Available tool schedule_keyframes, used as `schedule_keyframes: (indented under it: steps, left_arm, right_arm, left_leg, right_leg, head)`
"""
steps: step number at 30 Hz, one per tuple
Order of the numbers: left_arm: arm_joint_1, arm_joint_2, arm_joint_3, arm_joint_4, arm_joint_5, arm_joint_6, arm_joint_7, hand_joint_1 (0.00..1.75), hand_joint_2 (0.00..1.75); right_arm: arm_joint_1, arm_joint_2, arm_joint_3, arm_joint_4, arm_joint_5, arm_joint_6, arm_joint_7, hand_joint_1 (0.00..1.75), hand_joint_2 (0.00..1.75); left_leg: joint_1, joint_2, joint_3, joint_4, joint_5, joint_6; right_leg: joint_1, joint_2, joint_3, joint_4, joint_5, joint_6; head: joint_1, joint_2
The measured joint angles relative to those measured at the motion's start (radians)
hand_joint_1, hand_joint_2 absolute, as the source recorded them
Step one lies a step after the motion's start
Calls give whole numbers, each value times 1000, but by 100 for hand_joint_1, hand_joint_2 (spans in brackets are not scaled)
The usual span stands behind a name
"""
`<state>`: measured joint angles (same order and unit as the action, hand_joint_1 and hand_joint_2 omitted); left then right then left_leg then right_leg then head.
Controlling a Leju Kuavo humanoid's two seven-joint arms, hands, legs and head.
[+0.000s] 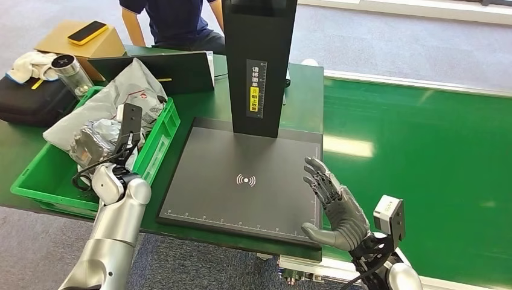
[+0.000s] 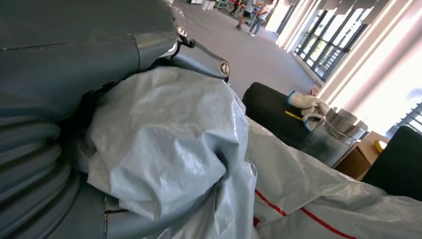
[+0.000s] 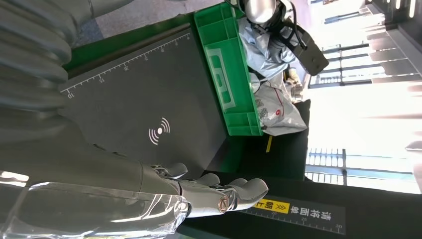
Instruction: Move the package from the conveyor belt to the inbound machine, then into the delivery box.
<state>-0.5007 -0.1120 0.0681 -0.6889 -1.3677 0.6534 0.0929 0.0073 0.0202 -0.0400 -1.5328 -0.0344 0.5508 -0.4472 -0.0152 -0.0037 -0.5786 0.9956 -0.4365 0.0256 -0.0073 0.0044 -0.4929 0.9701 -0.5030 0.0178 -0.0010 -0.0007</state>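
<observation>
The left arm (image 1: 115,232) reaches up from the lower left toward one o'clock, and the left hand (image 2: 74,164) grips crumpled grey plastic film (fingers mostly hidden by it in the left wrist view). The right hand (image 1: 335,205) sits at about five o'clock in the head view, palm turned toward nine o'clock, fingers (image 3: 234,191) straight and spread, holding nothing, thumb jutting toward the left.

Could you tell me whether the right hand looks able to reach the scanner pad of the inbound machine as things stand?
Probably yes: the right hand hangs open at the edge of the scanner pad, whose surface is bare, and nothing lies between them.
</observation>
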Motion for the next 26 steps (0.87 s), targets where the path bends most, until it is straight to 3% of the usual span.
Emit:
schedule_keyframes:
  steps: [1, 3, 6, 10, 13, 17, 20, 22, 25, 26]
  left_arm:
    - [-4, 2, 7, 7, 5, 17, -25, 0, 0]
    - [0, 0, 31, -7, 29, 38, -113, 0, 0]
    - [23, -24, 95, -89, 90, 43, -325, 0, 0]
    - [50, -91, 207, -221, 221, 43, -628, 0, 175]
    - [71, -144, 259, -295, 333, 42, -759, 0, 175]
    - [127, -185, 240, -379, 566, 38, -790, 0, 175]
    - [194, -180, 141, -442, 823, -6, -792, 0, 175]
    - [236, -167, 63, -480, 979, -100, -785, 0, 175]
    - [294, -147, -53, -516, 1138, -364, -751, 0, 175]
    - [303, -144, -72, -520, 1155, -414, -744, 0, 175]
  right_arm:
    - [1, 0, 0, 0, -3, -2, 2, 0, 175]
    - [4, 0, -1, 0, -10, -9, 8, 0, 175]
    - [9, -1, -2, 0, -20, -15, 14, 0, 175]
    - [10, -5, -3, 0, -29, -17, 15, 0, 175]
    - [10, -6, -3, 0, -32, -23, 15, 0, 175]
    - [10, -9, -3, 2, -35, -31, 13, 0, 175]
    - [11, -12, -3, 4, -32, -36, 9, 0, 175]
    - [11, -12, -3, 7, -14, -51, 1, 0, 175]
    - [10, -13, -3, 16, 50, -100, -18, 0, 175]
    - [10, -14, -3, 18, 63, -110, -22, 0, 175]
  left_leg:
    - [0, 0, 0, 0, 0, 0]
    - [0, 0, 0, 0, 0, 0]
    - [0, 1, 0, 0, 0, 0]
    - [0, 1, -1, 0, -1, 0]
    - [0, 1, -1, 0, -1, 0]
    - [0, 1, 0, 0, -1, 0]
    - [0, 0, -1, 0, -1, 0]
    - [0, 0, -1, 0, -1, 0]
    - [0, 0, -1, 0, -1, 0]
    - [0, 0, -1, 0, -1, 0]
  right_leg:
    - [0, 0, 0, 0, 0, 0]
    - [0, 0, 0, 0, 0, 0]
    - [0, 1, -1, 0, 0, 0]
    - [0, 1, -1, 0, 0, 0]
    - [0, 1, -1, 0, 0, 0]
    - [0, 1, -1, -1, 0, 0]
    - [0, 1, -1, -1, 0, 0]
    - [0, 0, -1, -1, -1, 0]
    - [0, 0, -1, -1, -1, 0]
    - [0, 0, -1, -1, -1, 0]
  head:
    - [0, 0]
    - [0, 0]
    - [0, 0]
    - [0, 0]
    - [0, 0]
    - [0, 0]
    - [0, 0]
    - [0, 0]
    - [0, 0]
    - [0, 0]
